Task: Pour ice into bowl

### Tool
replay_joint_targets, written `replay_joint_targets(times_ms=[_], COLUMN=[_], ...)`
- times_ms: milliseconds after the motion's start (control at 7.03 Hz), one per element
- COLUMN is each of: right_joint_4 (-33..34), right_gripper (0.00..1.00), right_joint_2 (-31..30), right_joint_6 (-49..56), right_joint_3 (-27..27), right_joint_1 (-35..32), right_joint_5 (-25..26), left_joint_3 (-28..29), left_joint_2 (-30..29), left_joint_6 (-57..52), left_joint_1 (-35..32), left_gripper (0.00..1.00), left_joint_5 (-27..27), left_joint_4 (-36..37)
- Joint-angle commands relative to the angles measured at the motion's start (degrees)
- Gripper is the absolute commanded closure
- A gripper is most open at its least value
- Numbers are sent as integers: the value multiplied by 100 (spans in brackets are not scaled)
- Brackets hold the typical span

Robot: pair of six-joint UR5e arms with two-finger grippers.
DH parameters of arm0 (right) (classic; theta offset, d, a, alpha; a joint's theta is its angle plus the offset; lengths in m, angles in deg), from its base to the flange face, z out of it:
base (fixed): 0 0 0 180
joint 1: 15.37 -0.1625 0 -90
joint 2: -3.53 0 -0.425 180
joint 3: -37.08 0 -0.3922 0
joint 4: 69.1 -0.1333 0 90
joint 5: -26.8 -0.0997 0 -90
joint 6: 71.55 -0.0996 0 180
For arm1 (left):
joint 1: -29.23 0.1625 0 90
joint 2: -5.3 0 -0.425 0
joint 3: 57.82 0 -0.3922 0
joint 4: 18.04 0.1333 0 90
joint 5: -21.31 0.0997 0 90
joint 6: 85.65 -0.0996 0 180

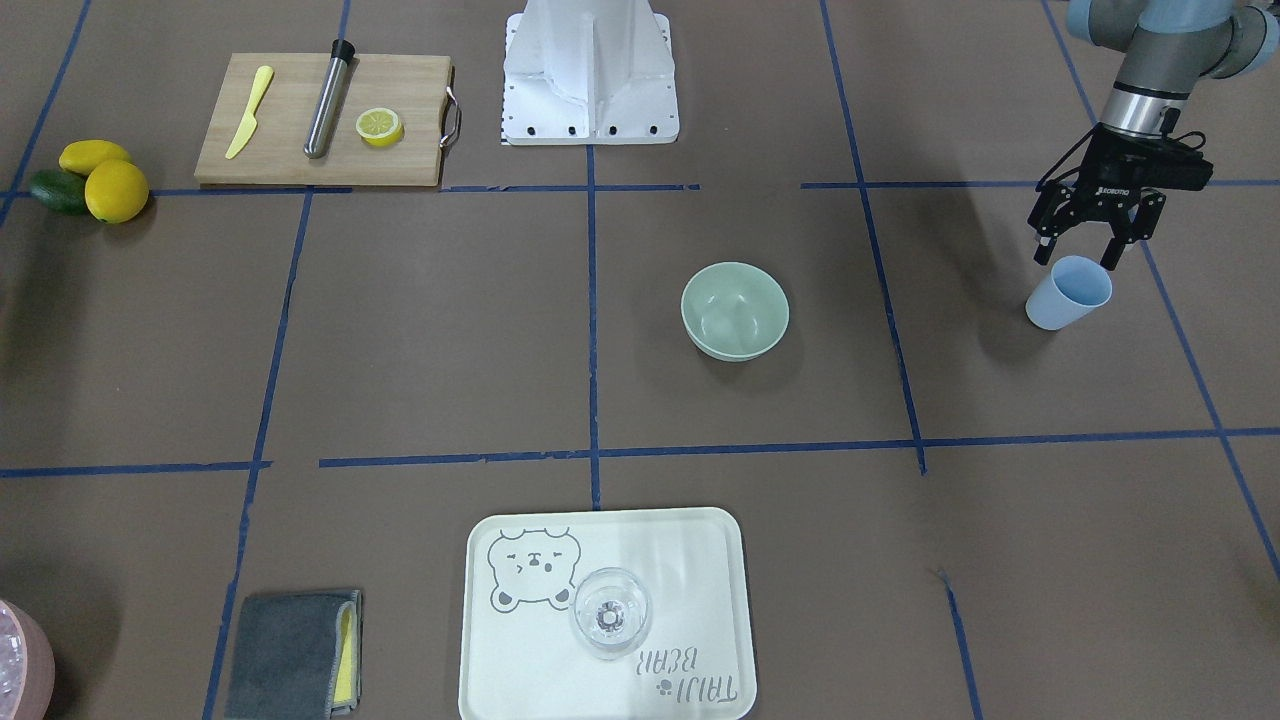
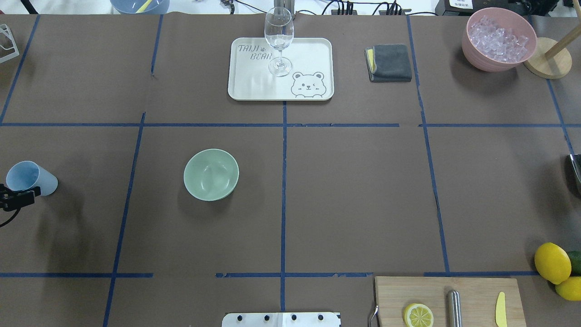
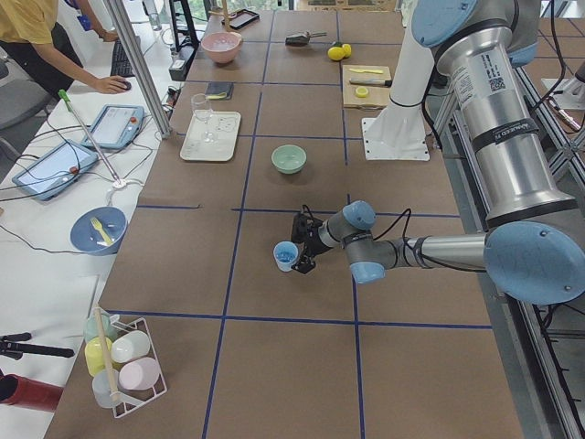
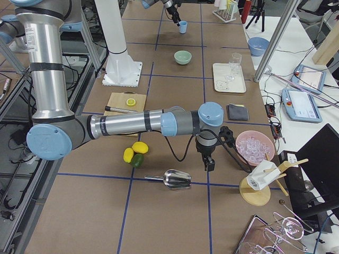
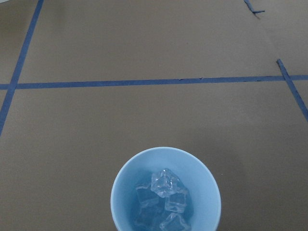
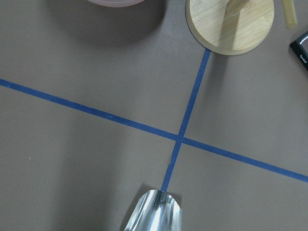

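The pale mint-green bowl [image 1: 735, 310] [image 2: 211, 175] stands empty near the table's middle. A light blue cup [image 1: 1068, 292] [image 2: 29, 178] stands upright at the table's end on my left side. In the left wrist view it holds several clear ice cubes [image 5: 163, 197]. My left gripper [image 1: 1082, 250] hovers open just above the cup's rim, fingers spread and not touching it. My right gripper [image 4: 210, 165] hangs over the table beside a metal scoop [image 4: 177, 180]; it is wide open.
A pink container [image 2: 498, 40] full of ice stands at the far right corner by a wooden stand [image 6: 230, 24]. A tray [image 2: 313, 50] carries a wine glass [image 2: 278, 38]. A grey cloth [image 2: 390, 62], a cutting board [image 1: 290, 140] and lemons [image 1: 115, 190] lie around.
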Motion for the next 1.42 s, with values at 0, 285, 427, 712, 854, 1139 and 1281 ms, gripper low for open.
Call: replay_joint_targets(times_ms=[0, 285, 427, 712, 854, 1139, 1281], right_joint_4=[0, 0, 0, 0, 0, 0, 0], right_gripper=[0, 0, 0, 0, 0, 0, 0], right_joint_2=[9, 18, 26, 35, 53, 62, 79], right_joint_6=[-5, -14, -14, -31, -31, -40, -40], right_joint_3=[1, 1, 1, 1, 1, 1, 1], right_joint_1=[-5, -5, -13, -13, -13, -13, -13], right_joint_5=[9, 9, 9, 17, 26, 26, 26], left_joint_3=[349, 385, 429, 726, 806, 877, 843], left_joint_2=[-341, -386, -439, -683, -711, -712, -686], left_joint_6=[-2, -2, -2, 6, 7, 7, -37], left_joint_1=[20, 20, 20, 20, 20, 20, 2], left_gripper=[0, 1, 1, 1, 1, 1, 1], left_joint_5=[56, 64, 56, 545, 557, 566, 557], left_joint_4=[0, -9, -17, -44, -105, -220, -420])
